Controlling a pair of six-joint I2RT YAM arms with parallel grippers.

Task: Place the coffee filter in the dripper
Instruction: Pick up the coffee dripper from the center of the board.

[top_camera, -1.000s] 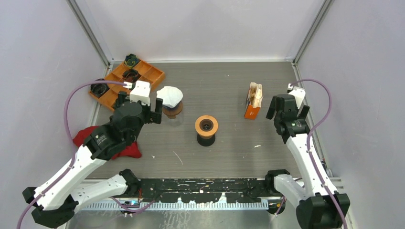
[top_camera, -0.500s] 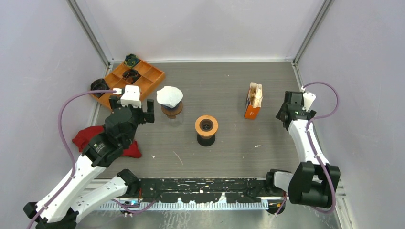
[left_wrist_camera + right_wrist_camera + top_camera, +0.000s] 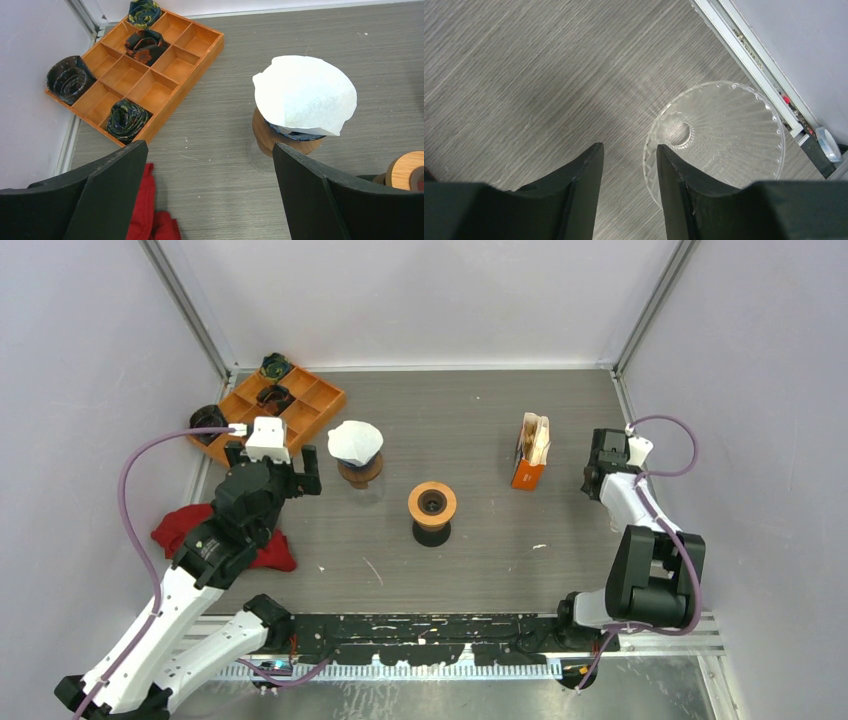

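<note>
The white paper coffee filter (image 3: 355,442) (image 3: 305,95) sits open in a dark-rimmed dripper (image 3: 300,135) on a round wooden stand (image 3: 280,140) at the table's back left. My left gripper (image 3: 275,465) (image 3: 209,145) hangs open just left of it, over bare table, holding nothing. A clear ribbed glass dripper (image 3: 719,135) lies by the right rail. My right gripper (image 3: 604,458) (image 3: 629,146) hovers at its left rim, jaws half drawn in but apart, one finger over the glass edge, gripping nothing.
A wood-rimmed holder on a black base (image 3: 432,505) stands mid-table. An orange filter box (image 3: 530,455) stands at the right. An orange compartment tray (image 3: 270,410) with rolled ties sits back left, and a red cloth (image 3: 225,535) lies under my left arm.
My left gripper has backed away leftward from the filter. My right arm has dropped lower by the right rail, and its jaws have narrowed from wide open.
</note>
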